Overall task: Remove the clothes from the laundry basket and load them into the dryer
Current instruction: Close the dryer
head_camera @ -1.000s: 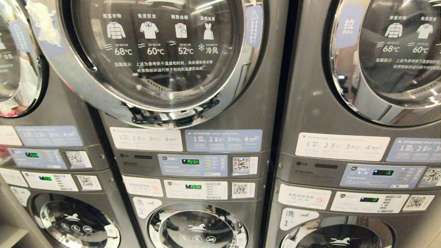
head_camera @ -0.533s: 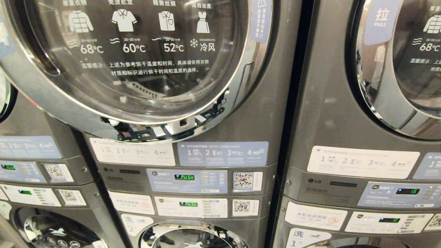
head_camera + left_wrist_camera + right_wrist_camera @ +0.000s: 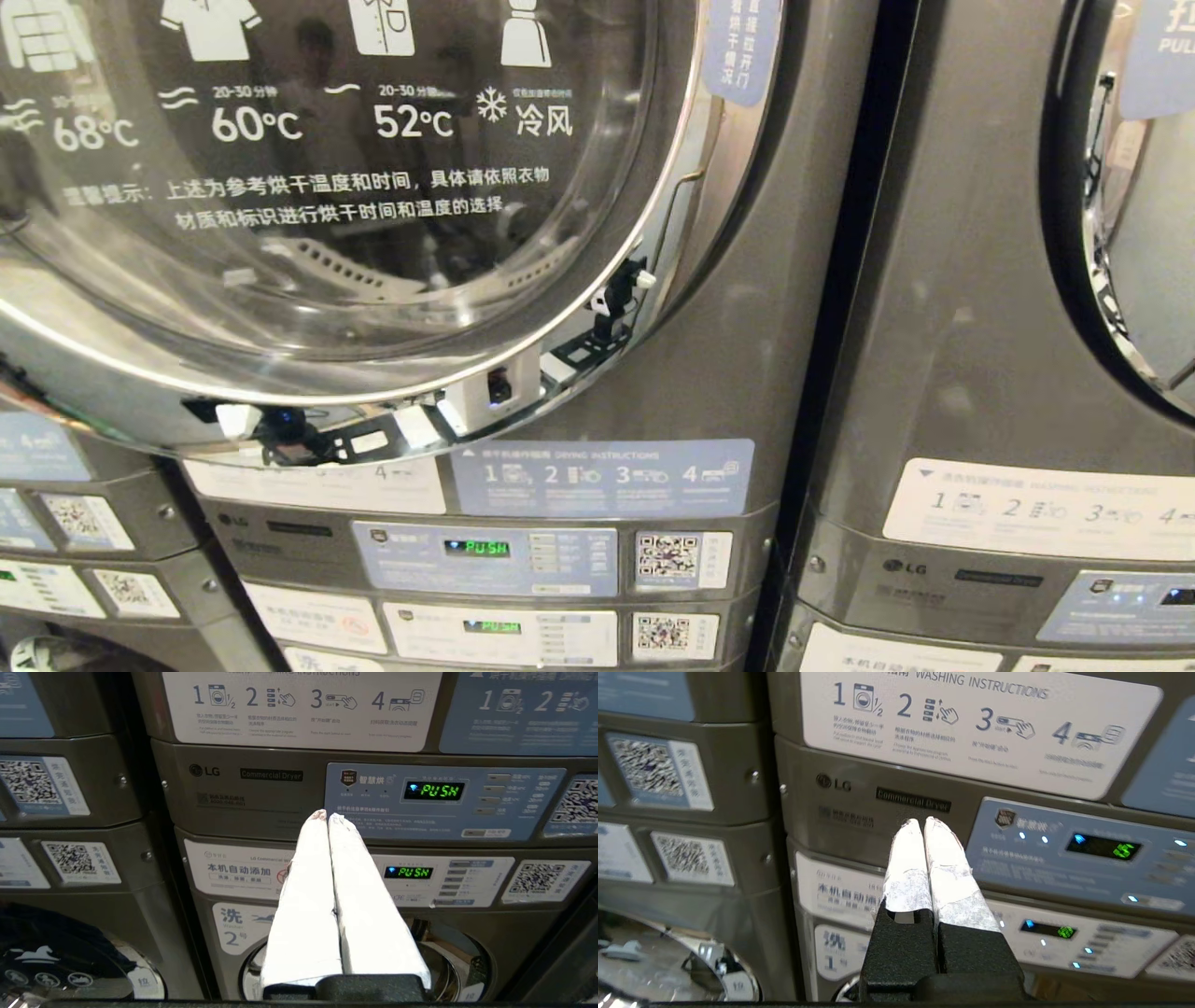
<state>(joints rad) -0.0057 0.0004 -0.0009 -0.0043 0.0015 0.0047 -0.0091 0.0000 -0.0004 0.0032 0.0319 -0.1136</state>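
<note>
Facing a bank of stacked laundry machines at close range. Filling the upper left of the head frame: the round glass dryer door (image 3: 308,187) with its temperature chart, chrome rim curving down to the lower left, apparently swung out toward the camera (hard to be sure from this angle). Sitting below it, in the lower centre of the frame: the dryer control panel (image 3: 485,558), showing a green PUSH readout. Occupying the right half: a second dryer (image 3: 943,308), only a sliver of its door showing at the right edge.

Hanging in front of the panels, neither arm reaching for anything: the left claw (image 3: 327,816), in the centre of the left wrist frame, taped fingers pressed together and gripping nothing; the right claw (image 3: 922,822), centre of the right wrist frame, likewise closed and empty, pointing at the neighbouring machine's panel.

Not showing anywhere: the laundry basket and the clothes (whereabouts impossible to tell from these views).

Judging the step: approaching and lining up with the dryer, with no garment yet in hand. Calling next, most likely, for finding the basket, opening one claw over a garment, and making sure the door is standing wide enough to pass clothes into the drum.
</note>
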